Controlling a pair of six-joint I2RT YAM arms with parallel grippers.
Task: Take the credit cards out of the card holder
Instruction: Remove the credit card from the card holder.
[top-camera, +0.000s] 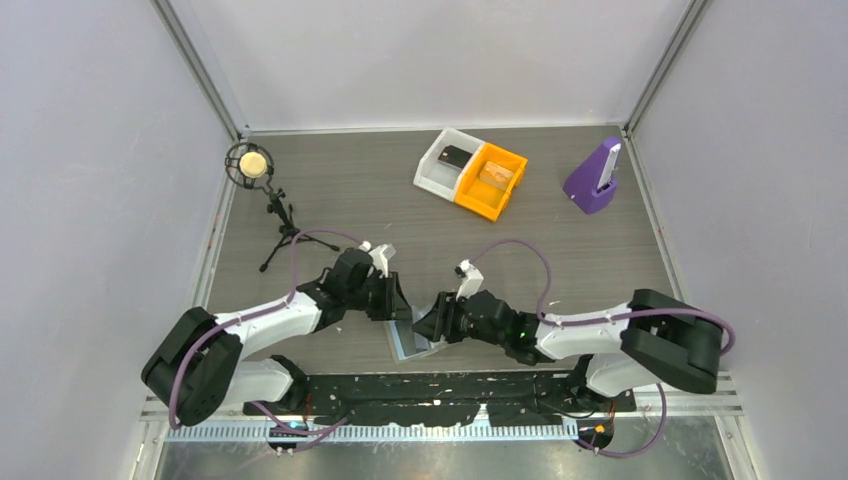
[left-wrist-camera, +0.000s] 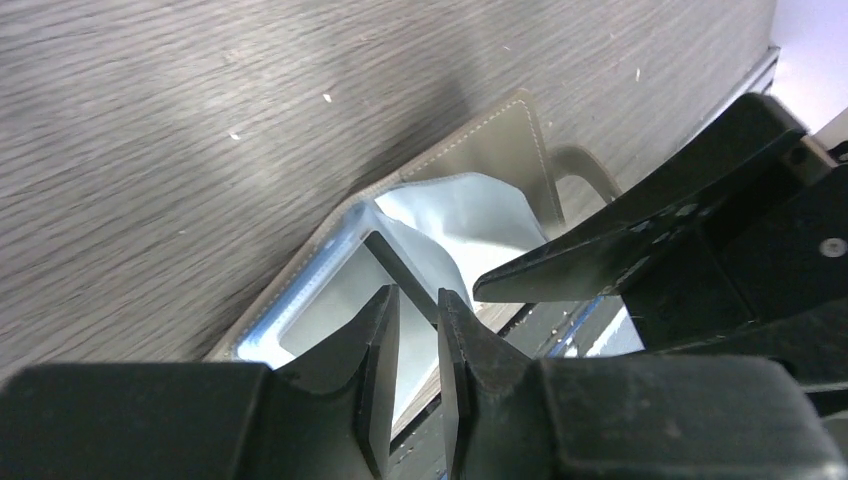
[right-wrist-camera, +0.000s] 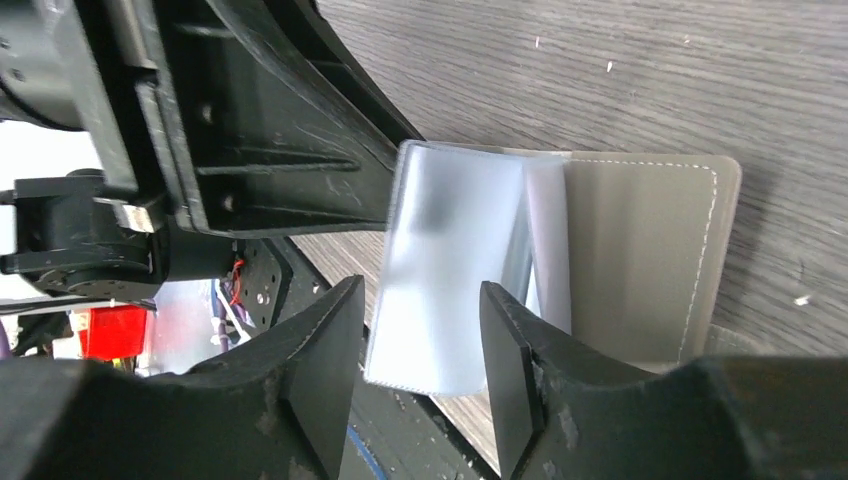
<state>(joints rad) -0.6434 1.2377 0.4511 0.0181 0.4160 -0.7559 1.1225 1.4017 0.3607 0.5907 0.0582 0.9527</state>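
Observation:
The card holder (top-camera: 408, 340) lies open near the table's front edge, grey-brown cover (right-wrist-camera: 640, 260) down, with light blue inner sleeves (left-wrist-camera: 460, 215) fanned up. My left gripper (top-camera: 397, 300) comes in from the left. Its jaws (left-wrist-camera: 418, 305) stand nearly together, with the dark edge of one raised sleeve just beyond their tips. My right gripper (top-camera: 432, 322) faces it from the right and is open (right-wrist-camera: 420, 310). Its fingers straddle the lower edge of the lifted blue sleeve (right-wrist-camera: 450, 250) without touching it. The credit cards do not show apart from the sleeves.
At the back stand a white bin (top-camera: 445, 160) and an orange bin (top-camera: 492, 180), side by side. A purple stand (top-camera: 595, 177) is at the back right. A microphone on a tripod (top-camera: 250, 165) is at the back left. The black base plate (top-camera: 450, 385) runs just in front of the card holder.

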